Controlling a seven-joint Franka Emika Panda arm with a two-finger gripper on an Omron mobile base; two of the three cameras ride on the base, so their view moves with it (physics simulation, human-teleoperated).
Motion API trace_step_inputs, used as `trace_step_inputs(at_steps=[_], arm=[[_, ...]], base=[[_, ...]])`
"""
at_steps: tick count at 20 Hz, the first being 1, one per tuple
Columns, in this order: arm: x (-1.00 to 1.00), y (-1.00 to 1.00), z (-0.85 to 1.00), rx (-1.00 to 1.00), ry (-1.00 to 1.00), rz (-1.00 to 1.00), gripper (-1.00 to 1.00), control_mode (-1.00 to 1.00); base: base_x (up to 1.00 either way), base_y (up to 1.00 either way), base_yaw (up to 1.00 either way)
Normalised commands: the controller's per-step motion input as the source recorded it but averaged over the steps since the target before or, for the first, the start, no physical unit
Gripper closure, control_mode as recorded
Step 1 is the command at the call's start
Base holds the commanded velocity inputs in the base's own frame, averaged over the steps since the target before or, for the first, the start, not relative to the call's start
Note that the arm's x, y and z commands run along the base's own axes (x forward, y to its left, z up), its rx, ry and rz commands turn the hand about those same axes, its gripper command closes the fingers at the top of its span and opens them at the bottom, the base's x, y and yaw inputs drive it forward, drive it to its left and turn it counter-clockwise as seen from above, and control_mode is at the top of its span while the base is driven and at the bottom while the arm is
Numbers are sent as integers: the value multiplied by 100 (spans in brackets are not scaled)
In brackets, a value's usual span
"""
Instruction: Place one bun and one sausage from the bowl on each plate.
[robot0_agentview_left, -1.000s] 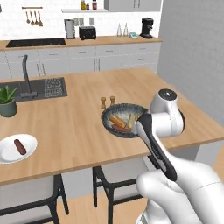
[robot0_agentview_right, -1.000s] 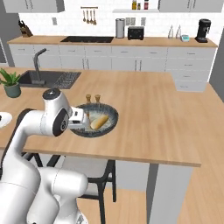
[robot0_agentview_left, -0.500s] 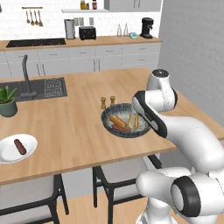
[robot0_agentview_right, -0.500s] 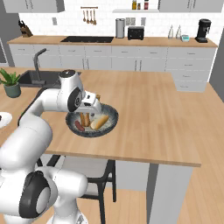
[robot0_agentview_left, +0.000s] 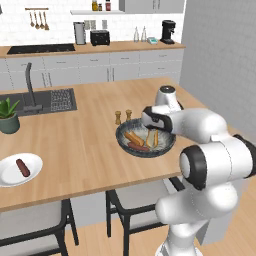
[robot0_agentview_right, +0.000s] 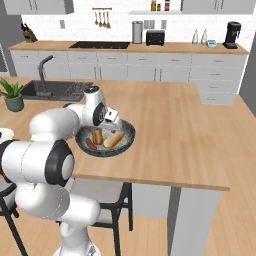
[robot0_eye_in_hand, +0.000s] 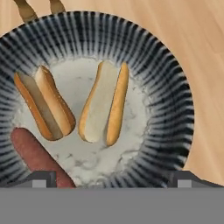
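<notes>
On the wooden desk (robot0_agentview_left: 90, 145) near its front edge sits the dark bowl (robot0_agentview_left: 124, 131), holding two split buns and one sausage. Hand view: one bun (robot0_eye_in_hand: 105, 103) at centre, second bun (robot0_eye_in_hand: 44, 103) to its left, sausage (robot0_eye_in_hand: 34, 155) at lower left, all lying on the mottled inside. Gripper (robot0_agentview_left: 152, 131) hovers over the bowl with its jaws spread wide, nothing between them — fingertips (robot0_eye_in_hand: 43, 179) at the bottom of the hand view, touching no food. White plate (robot0_agentview_left: 31, 174) sits far left on the desk, well apart from the bowl, with one sausage (robot0_agentview_left: 22, 167) on it. Two small shakers (robot0_agentview_left: 123, 116) stand just behind the bowl. Potted plant (robot0_agentview_left: 8, 116) by the sink (robot0_agentview_left: 42, 101).
</notes>
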Motion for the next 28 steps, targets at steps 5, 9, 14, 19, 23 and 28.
trace_step_inputs(at_steps=[5,9,14,19,23,28], arm=[[47,0,-48,3,-1,0,-100,-100],[20,-3,-66,0,19,0,-100,-100],[16,0,-35,0,13,0,-100,-100],[35,0,-12,0,0,0,-100,-100],[25,0,-31,0,0,0,-100,-100],[10,0,-39,0,0,0,-100,-100]], base=[[0,0,0],[0,0,0],[0,0,0],[0,0,0],[0,0,0],[0,0,0]])
